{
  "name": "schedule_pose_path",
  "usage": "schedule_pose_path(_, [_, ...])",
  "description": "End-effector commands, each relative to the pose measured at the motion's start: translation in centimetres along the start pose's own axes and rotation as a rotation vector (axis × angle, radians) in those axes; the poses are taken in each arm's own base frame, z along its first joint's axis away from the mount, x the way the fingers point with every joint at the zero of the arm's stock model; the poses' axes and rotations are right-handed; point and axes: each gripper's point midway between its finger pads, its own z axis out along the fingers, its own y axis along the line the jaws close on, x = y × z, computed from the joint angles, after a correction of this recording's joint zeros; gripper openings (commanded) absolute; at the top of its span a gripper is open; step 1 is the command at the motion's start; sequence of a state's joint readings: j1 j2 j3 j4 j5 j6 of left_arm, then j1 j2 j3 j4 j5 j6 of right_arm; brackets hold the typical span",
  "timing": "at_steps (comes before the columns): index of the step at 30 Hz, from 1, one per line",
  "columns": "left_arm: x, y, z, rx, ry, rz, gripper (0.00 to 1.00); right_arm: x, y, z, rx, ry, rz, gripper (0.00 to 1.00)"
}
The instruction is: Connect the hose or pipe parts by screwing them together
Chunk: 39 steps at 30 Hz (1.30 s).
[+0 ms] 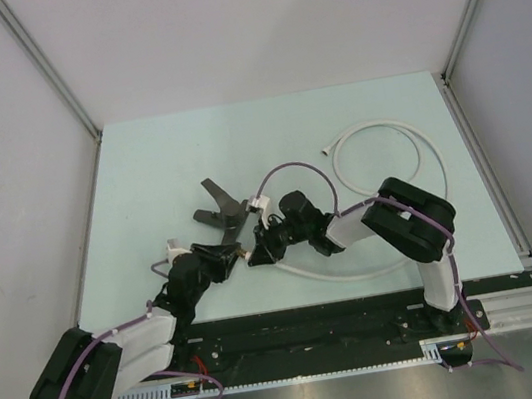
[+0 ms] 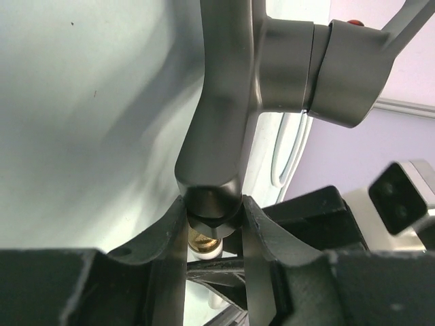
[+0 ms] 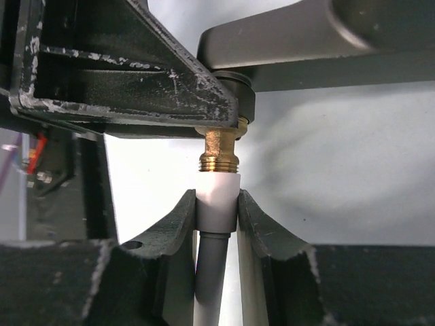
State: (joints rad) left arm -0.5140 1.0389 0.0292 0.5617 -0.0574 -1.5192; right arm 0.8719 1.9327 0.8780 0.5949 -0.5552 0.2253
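The left gripper pinches the round collar of the small dark grey matte T-shaped tap fitting. The right gripper presses its fingers on the smooth white end sleeve of the long thin white flexible hose, which touches the ridged brass threaded end. Both parts are at the near middle of the smooth pale green table, between plain grey walls.

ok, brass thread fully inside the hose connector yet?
No, the brass thread shows bare above the white connector in the right gripper.
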Motion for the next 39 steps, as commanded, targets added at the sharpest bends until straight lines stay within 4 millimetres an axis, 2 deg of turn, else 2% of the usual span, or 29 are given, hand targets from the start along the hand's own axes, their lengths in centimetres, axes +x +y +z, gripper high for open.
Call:
schedule_pose_path(1, [1.7,1.3,-1.2,0.026,0.083,0.009,0.0,-5.0,3.6,0.0,-0.248,-0.166,0.111,0.0])
schedule_pose_path(2, [1.7,1.2,-1.3,0.032,0.083,0.01,0.0,-5.7,4.1,-0.3,-0.293,-0.191,0.123,0.0])
schedule_pose_path(4, [1.6,1.2,-1.4,0.038,0.077,0.011,0.0,-5.5,4.4,-0.4,-0.336,-0.187,0.224,0.0])
schedule_pose_path(8, [1.0,1.0,-1.5,0.055,0.042,0.009,0.0,-6.5,5.0,-0.9,-0.415,-0.236,0.274,0.0])
schedule_pose_path(14, [1.0,1.5,-1.6,0.045,0.04,0.001,0.0,-6.5,4.8,-1.7,-0.491,-0.261,0.356,0.0])
schedule_pose_path(16, [1.0,1.6,-1.5,0.042,0.041,-0.001,0.0,-6.2,4.5,-1.7,-0.482,-0.25,0.35,0.07])
schedule_pose_path(17, [1.0,1.3,-1.5,0.049,0.042,0.003,0.0,-6.1,4.4,-1.6,-0.474,-0.246,0.347,0.17])
schedule_pose_path(18, [1.0,1.3,-1.5,0.047,0.044,0.003,0.0,-6.0,4.2,-1.5,-0.46,-0.243,0.347,0.21])
schedule_pose_path(21, [1.1,1.4,-1.5,0.043,0.046,-0.001,0.0,-6.2,3.8,-1.5,-0.404,-0.241,0.31,0.34])
schedule_pose_path(24, [1.2,1.6,-1.4,0.034,0.051,-0.005,0.0,-6.2,2.8,-1.3,-0.309,-0.217,0.271,0.37])
schedule_pose_path(25, [1.2,1.8,-1.4,0.024,0.053,-0.006,0.0,-5.5,2.0,-1.2,-0.255,-0.186,0.291,0.38])
schedule_pose_path(27, [1.3,1.8,-1.3,0.023,0.056,-0.004,0.0,-6.0,1.7,-1.6,-0.205,-0.185,0.222,0.47])
schedule_pose_path(28, [1.3,1.7,-1.3,0.022,0.057,-0.002,0.0,-5.2,0.9,-1.6,-0.152,-0.152,0.242,0.5])
schedule_pose_path(29, [1.3,1.7,-1.3,0.023,0.06,-0.002,0.0,-5.9,1.1,-2.0,-0.135,-0.159,0.217,0.57])
schedule_pose_path(31, [1.3,1.5,-1.2,0.025,0.06,-0.003,0.0,-5.1,0.4,-2.3,-0.076,-0.123,0.181,0.6])
schedule_pose_path(32, [1.4,1.6,-1.2,0.019,0.065,-0.002,0.0,-5.8,0.5,-2.8,-0.057,-0.132,0.153,0.61])
schedule_pose_path(34, [1.5,1.6,-1.1,0.014,0.067,-0.001,0.0,-5.3,-0.4,-3.3,0.031,-0.105,0.102,0.62])
schedule_pose_path(35, [1.5,1.7,-1.0,0.008,0.069,0.0,0.0,-5.2,0.0,-3.2,0.058,-0.094,0.065,0.63])
schedule_pose_path(36, [1.5,1.7,-1.0,0.007,0.069,0.0,0.0,-6.1,0.7,-3.8,0.091,-0.106,0.013,0.64])
schedule_pose_path(37, [1.5,1.6,-1.0,0.007,0.067,-0.002,0.0,-5.4,-0.7,-4.2,0.202,-0.074,-0.068,0.66])
schedule_pose_path(38, [1.5,1.6,-1.0,0.008,0.067,0.0,0.0,-4.8,0.3,-3.8,0.228,-0.049,-0.128,0.67])
schedule_pose_path(39, [1.5,1.6,-1.0,0.008,0.069,0.0,0.0,-4.7,-0.9,-4.7,0.352,-0.031,-0.184,0.68])
